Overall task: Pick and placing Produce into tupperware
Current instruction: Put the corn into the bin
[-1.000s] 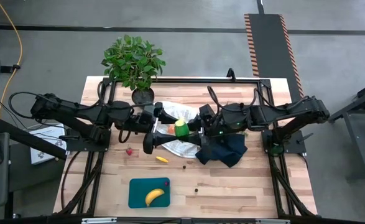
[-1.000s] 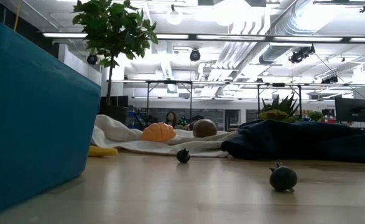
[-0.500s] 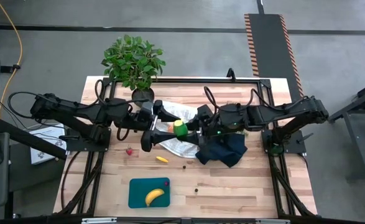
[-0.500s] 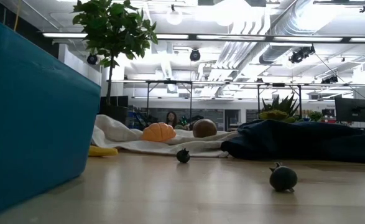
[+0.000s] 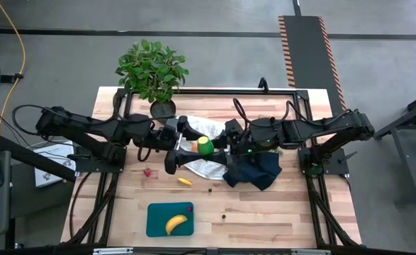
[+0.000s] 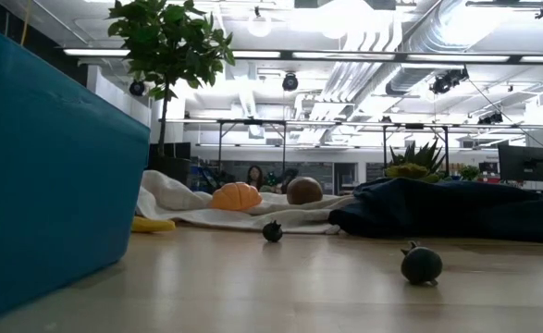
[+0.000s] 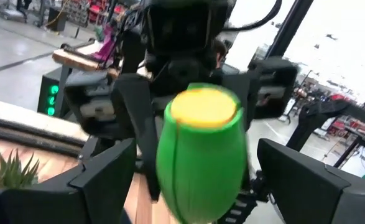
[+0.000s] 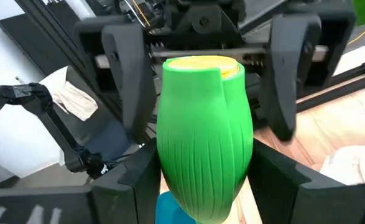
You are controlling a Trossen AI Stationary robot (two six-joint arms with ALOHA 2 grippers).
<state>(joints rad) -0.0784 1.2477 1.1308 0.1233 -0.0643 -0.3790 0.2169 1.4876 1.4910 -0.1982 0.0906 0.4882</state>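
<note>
A green pear-shaped piece (image 5: 205, 146) with a flat yellow end is held in the air above the white cloth (image 5: 202, 168), between the two arms. My right gripper (image 8: 204, 186) is shut on it. My left gripper (image 7: 201, 186) is open and faces it from the table's left, one finger on each side of the piece, with gaps. The teal tupperware (image 5: 159, 212) sits near the table's near edge with the yellow banana (image 5: 176, 224) in it. The orange piece (image 6: 237, 196) and the brown ball (image 6: 304, 191) rest on the white cloth. My right gripper pinches the green piece between its two fingers (image 8: 135, 180) by its rounded end (image 8: 201, 193). It comes level from the table's right. The piece is lifted clear, and its flat yellow end (image 8: 202, 63) points up.
A dark navy cloth (image 5: 259, 170) lies crumpled right of the white one. A yellow bit (image 5: 184, 181), a red bit (image 5: 148, 171) and two dark bits (image 6: 272, 231) (image 6: 421, 265) lie on the bare wood. A potted plant (image 5: 152, 71) stands at the far edge.
</note>
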